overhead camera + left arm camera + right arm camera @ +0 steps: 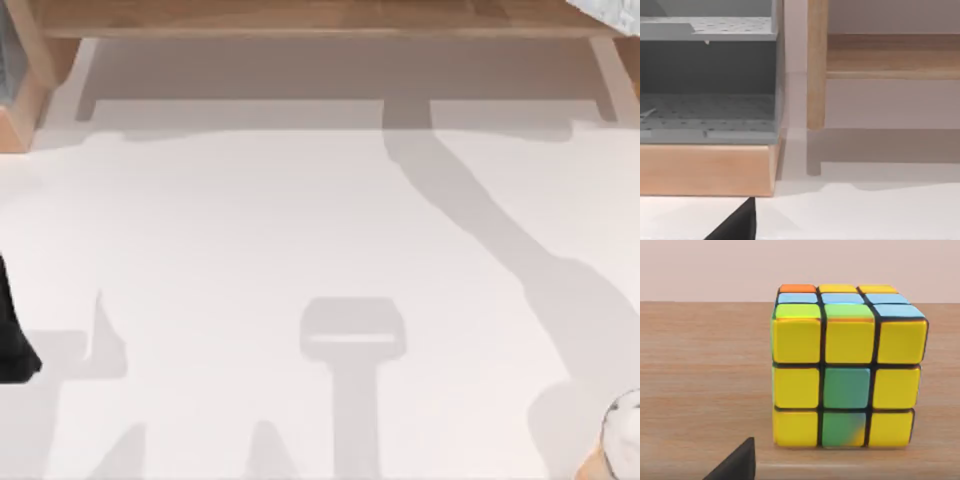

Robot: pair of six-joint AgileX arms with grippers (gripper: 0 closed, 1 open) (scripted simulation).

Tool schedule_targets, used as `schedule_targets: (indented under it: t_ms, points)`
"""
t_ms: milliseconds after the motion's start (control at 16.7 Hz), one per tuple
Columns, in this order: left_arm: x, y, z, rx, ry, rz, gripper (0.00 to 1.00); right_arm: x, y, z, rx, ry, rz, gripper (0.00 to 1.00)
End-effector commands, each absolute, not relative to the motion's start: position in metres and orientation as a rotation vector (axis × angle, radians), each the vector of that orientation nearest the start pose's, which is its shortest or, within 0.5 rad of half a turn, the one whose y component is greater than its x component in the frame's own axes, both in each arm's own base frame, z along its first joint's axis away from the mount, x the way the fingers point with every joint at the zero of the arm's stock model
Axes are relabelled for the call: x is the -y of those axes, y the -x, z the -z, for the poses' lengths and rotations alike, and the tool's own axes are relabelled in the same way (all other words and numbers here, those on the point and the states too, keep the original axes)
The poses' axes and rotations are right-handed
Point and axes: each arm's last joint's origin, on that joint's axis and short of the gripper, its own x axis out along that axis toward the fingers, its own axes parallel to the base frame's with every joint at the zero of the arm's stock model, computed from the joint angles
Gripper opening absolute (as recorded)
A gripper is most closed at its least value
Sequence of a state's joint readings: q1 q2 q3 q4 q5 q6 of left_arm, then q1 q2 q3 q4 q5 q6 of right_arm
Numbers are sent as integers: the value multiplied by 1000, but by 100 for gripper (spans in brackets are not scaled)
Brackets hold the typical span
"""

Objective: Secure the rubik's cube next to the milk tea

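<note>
The rubik's cube (845, 375) stands upright on a brown wooden surface (700, 390), its near face mostly yellow with green patches and its top blue, orange and yellow. A black part of my right gripper (737, 465) shows just in front of the cube, apart from it. The milk tea (623, 428) sits at the table's near right corner, cut by the picture's edge, with a whitish top and a tan side. My left arm (15, 330) is a black shape at the table's left edge, and a black part of its gripper (737, 225) shows over the white table.
The white table (300, 220) carries long grey arm shadows. A wooden shelf (300, 15) runs along the far edge. Ahead of the left wrist stand a grey perforated rack (705, 100) on a wooden base (705, 167) and a wooden post (816, 65).
</note>
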State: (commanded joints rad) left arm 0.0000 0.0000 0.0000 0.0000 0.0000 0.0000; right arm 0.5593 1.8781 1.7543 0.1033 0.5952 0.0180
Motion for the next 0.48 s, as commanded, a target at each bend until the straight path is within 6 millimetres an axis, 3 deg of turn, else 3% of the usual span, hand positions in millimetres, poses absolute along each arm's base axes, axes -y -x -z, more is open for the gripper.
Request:
schedule_targets:
  t_ms: [120, 480]
  points:
    - [1, -106, -160, 0, 0, 0, 100, -240, -390, -378, 0, 0, 10, 100]
    - [1, -106, -160, 0, 0, 0, 100, -238, -391, -377, -2, 1, 12, 100]
